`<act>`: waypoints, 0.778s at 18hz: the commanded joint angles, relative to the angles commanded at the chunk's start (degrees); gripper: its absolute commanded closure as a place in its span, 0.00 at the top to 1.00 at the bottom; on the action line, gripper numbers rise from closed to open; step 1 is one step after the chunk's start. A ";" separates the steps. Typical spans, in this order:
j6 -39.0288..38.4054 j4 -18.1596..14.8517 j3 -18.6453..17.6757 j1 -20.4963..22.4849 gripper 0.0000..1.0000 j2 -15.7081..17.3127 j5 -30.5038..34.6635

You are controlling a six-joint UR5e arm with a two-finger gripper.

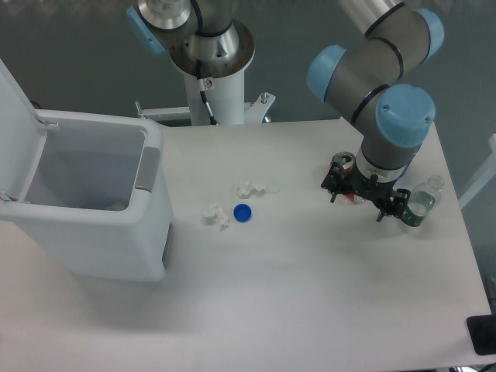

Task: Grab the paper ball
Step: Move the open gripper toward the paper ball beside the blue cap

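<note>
The paper ball is a small lumpy white wad lying on the white table, just left of a round blue bottle cap. My gripper hangs far to its right, near the right side of the table, pointing down. Its black linkages are spread wide, so it looks open, and I see nothing held between its fingers. The wrist partly covers the fingertips.
A flatter, elongated crumpled white scrap lies just behind the cap. A red drink can sits under and beside my gripper, and a clear plastic bottle is at its right. A large white bin with its lid up stands at the left. The robot's base column rises at the back.
</note>
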 joint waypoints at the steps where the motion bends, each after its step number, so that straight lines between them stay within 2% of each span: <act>1: -0.09 0.09 -0.09 0.00 1.00 0.00 -0.09; 5: -0.61 0.00 -0.17 -0.44 1.00 0.09 -0.97; 10: -0.96 0.53 -4.12 -1.75 1.00 0.96 -0.88; 14: -4.83 0.53 -8.69 -4.74 1.00 5.00 -0.96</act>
